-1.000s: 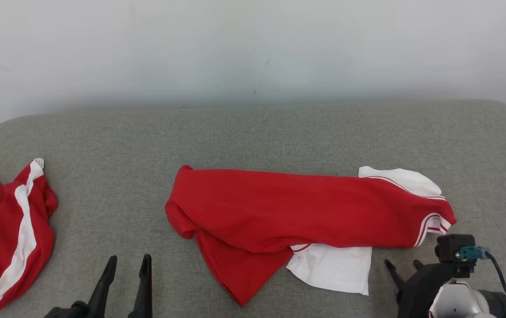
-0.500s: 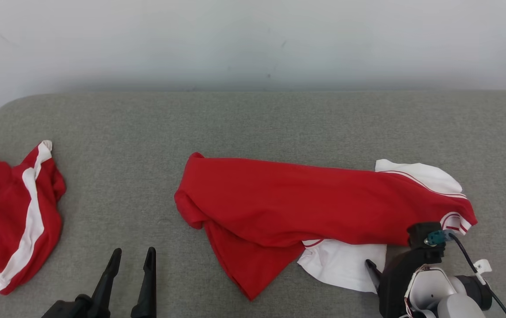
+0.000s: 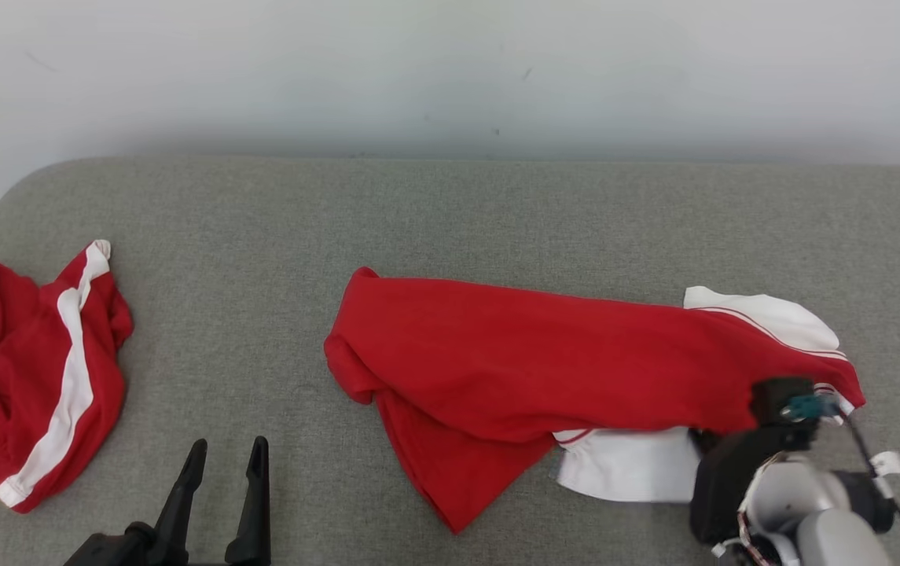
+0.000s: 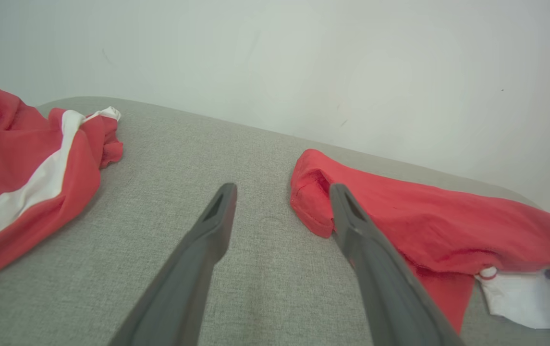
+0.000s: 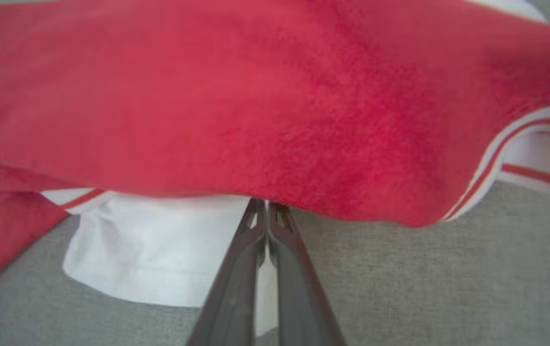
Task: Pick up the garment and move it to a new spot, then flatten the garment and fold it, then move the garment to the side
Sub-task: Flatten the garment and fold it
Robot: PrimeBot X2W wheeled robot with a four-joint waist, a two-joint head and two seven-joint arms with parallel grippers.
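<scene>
1. The garment, red with white parts and thin red stripes, lay crumpled in a long band across the middle and right of the grey surface.
2. Its white sleeve end sat at the far right, and another white piece stuck out from under the red cloth on the near side.
3. The right hand had its two fingers pressed together at the garment's near edge, right where the red fold lay over the white piece. The tips were tucked just under that red edge, clamped on the cloth.
4. The right arm's pale wrist and its dark camera mount stood at the near right, covering part of the striped cuff in the head view.
5. The left hand hovered at the near left with its fingers apart and nothing between them, clear of the garment's left end.
6. A second red piece of clothing with a white stripe lay bunched at the far left edge, well apart from the garment.
</scene>
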